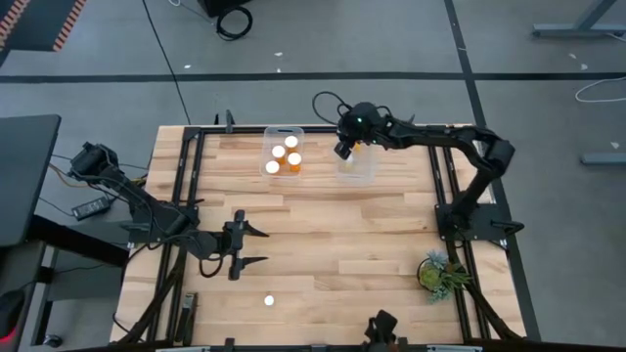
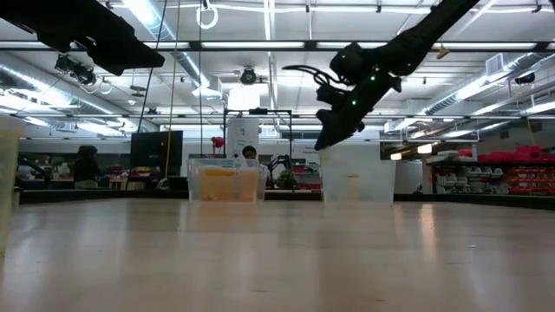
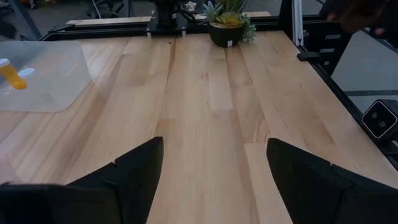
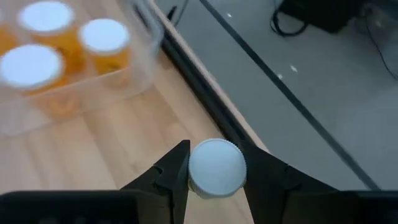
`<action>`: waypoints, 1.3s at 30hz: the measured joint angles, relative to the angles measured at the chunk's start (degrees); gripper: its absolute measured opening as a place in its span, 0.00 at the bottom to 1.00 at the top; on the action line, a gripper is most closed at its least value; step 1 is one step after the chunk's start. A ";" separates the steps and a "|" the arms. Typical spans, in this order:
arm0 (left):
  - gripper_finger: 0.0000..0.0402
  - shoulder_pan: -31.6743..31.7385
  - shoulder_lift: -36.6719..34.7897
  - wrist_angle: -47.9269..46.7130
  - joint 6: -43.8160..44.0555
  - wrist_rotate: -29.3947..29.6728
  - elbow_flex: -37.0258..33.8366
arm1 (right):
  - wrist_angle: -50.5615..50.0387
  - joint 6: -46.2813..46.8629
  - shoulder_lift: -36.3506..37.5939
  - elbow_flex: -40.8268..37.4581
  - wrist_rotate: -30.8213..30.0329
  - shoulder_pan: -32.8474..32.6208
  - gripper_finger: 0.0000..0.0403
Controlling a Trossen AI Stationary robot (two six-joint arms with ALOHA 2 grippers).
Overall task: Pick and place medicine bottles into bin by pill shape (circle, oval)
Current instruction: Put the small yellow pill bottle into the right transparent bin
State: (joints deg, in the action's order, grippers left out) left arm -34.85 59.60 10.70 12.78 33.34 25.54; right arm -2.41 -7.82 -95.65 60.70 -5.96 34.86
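Nearest the overhead camera's lower edge, a lone medicine bottle (image 1: pixel 269 301) shows as a white dot on the wooden table (image 1: pixel 342 244), low and left of centre, standing apart from everything else. Just above it, in the left-centre of the frame, the left gripper (image 1: pixel 252 246) waits over bare wood with its two fingers spread wide and nothing between them; its wrist view shows the same broad gap and the planks beyond. In the upper middle of the frame a clear bin (image 1: pixel 283 153) holds four white-capped orange bottles (image 1: pixel 286 156) clustered together. To its right sits a second clear bin (image 1: pixel 360 163), and the right gripper (image 1: pixel 344 150) hangs at that bin's upper left corner, raised off the table as the low view shows it in the upper centre, above the container. Its fingers are closed narrowly on a white-capped bottle (image 4: pixel 216 168), the round cap pinched between the dark pads in the wrist view; the body of that bottle is hidden under the cap. Something small and orange may lie inside the second bin, but it is too faint to be sure. A small potted plant (image 1: pixel 437 273) stands at the lower right of the table.
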 joint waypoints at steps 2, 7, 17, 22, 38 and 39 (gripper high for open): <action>0.73 0.00 0.02 0.00 0.00 0.00 0.00 | -1.33 1.26 -1.26 1.23 0.67 0.55 0.34; 0.73 0.02 0.02 0.01 0.00 0.00 0.00 | -2.03 2.08 -1.65 1.58 0.85 0.62 0.34; 0.73 0.00 0.01 0.00 0.00 0.00 0.00 | -1.67 2.52 -1.89 0.32 1.64 2.92 0.34; 0.73 0.00 0.02 0.00 0.01 0.00 0.00 | 3.32 2.95 -1.89 -4.40 3.55 4.32 0.34; 0.73 0.00 0.02 0.00 -0.01 0.00 0.00 | 12.52 2.04 -1.91 -10.57 6.03 4.91 0.34; 0.73 0.00 0.02 0.00 0.00 0.00 0.00 | 12.56 2.04 -1.91 -10.57 6.03 4.89 0.34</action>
State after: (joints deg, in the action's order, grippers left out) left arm -34.85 59.61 10.70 12.78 33.34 25.54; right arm 10.15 -5.78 -97.56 50.13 0.08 39.75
